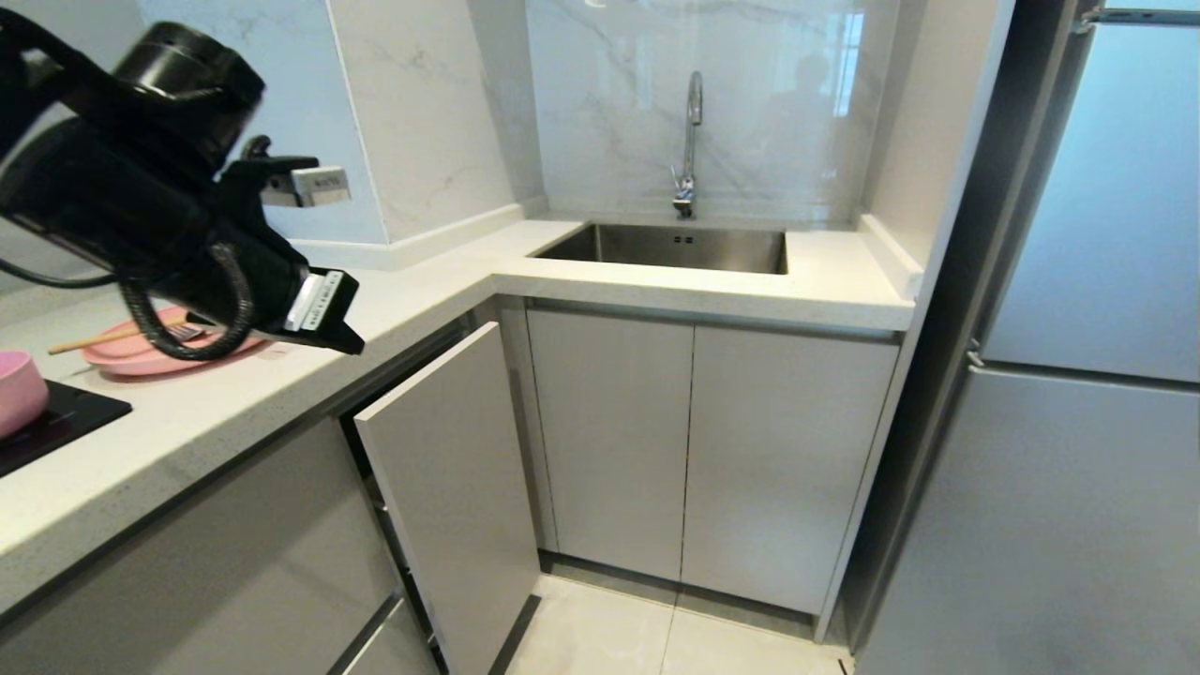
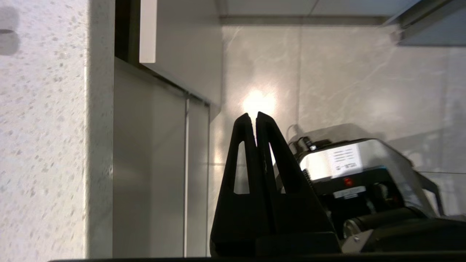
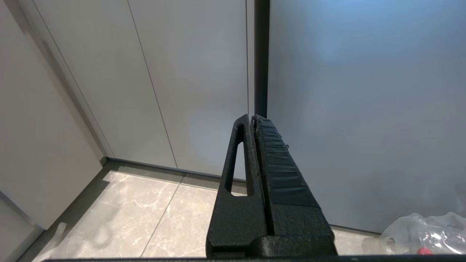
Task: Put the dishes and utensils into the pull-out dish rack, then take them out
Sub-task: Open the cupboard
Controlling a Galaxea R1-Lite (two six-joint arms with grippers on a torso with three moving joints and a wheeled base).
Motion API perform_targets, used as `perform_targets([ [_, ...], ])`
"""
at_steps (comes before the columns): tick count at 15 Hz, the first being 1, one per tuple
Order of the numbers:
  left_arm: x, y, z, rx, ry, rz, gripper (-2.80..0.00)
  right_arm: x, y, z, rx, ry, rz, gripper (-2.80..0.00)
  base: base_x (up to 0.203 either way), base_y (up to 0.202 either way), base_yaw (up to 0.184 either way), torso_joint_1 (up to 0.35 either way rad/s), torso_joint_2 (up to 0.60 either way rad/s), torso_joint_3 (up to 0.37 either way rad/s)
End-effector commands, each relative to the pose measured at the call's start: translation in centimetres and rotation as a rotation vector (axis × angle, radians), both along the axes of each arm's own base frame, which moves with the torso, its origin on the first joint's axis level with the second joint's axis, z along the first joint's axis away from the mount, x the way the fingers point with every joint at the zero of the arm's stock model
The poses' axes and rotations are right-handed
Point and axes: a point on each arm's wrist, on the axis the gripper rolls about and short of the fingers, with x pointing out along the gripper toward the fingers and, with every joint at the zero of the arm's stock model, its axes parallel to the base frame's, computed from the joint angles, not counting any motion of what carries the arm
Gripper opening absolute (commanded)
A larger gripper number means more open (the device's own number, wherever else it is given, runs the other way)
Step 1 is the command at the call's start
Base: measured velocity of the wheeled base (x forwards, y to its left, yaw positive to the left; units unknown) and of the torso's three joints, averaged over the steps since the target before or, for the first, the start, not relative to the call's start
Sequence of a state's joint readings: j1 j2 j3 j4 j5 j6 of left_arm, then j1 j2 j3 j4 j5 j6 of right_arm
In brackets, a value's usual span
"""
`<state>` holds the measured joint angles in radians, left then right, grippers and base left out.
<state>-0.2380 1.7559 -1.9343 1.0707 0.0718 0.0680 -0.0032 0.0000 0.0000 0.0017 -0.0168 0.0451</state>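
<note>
1. pink things sit on the pale speckled table at the left: a flat round plate and, nearer the camera, a bowl that is partly cut off by the picture's edge.
2. the plate holds the wooden chopsticks and the dark fork. both lie flat on it, and the arm hides part of them.
3. the bowl stands on a black flat panel set in the table. what is inside the bowl cannot be seen.
4. the left gripper is up in the air just off the table's front edge, near the plate. its fingers are pressed together and hold nothing.
5. the right gripper hangs low, over the floor, in front of the grey cabinet doors. its fingers are pressed together too and hold nothing.
6. the pull-out dish rack sticks out a little from under the table, with its pale grey front panel turned at an angle. the inside of it is hidden.
7. the steel sink is set in the table at the back, with a tap above it. nothing shows in it.
8. a crumpled clear plastic bag lies on the floor near the right gripper.
</note>
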Motion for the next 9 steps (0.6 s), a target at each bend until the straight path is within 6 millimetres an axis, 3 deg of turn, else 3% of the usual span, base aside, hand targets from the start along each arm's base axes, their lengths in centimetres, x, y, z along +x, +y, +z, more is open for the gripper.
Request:
perform_targets([
  [1,2.6,-1.0,-2.5,0.044,0.075,0.01,-2.8,0.0,0.0,0.0,-0.001,0.001,0.0,-2.8,0.0,0.0,0.0,0.0,0.0,0.0],
  [9,9.7,-2.2,-8.2,0.241,0.013,0.188,-2.8,0.0,0.0,0.0,0.001,0.001,0.0,-2.8,0.0,0.0,0.0,0.0,0.0,0.0],
])
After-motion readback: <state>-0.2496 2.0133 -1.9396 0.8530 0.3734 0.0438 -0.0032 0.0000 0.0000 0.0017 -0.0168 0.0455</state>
